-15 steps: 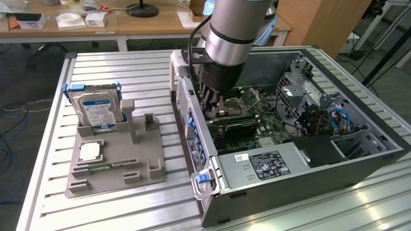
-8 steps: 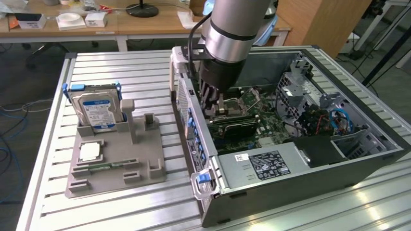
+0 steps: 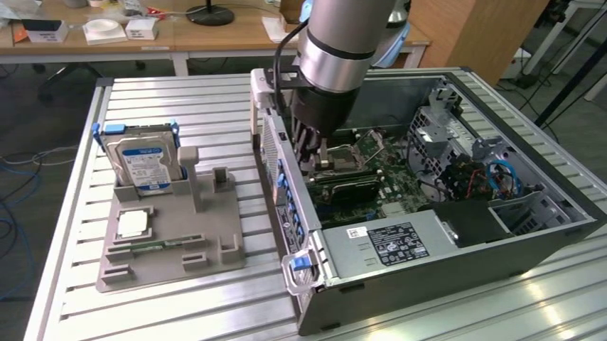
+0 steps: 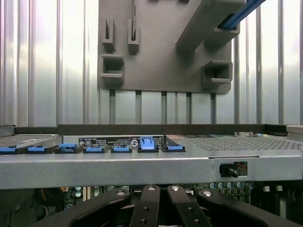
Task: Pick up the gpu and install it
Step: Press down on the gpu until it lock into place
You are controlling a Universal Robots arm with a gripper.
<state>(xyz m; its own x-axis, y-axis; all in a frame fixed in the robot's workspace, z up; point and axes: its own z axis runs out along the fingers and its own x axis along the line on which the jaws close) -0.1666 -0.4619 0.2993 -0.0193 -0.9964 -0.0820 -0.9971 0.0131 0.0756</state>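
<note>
Tool [image 3: 318,158] clenched, lowered inside the computer case [image 3: 531,213], gpu [image 3: 353,186] just below its fingertips

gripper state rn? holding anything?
Pincer: shut, down inside the open computer case over the motherboard. It does not grip the gpu.

Shut tool [image 4: 161,198] inside computer case [image 4: 142,165], gray holder [image 4: 161,56] beyond
</note>
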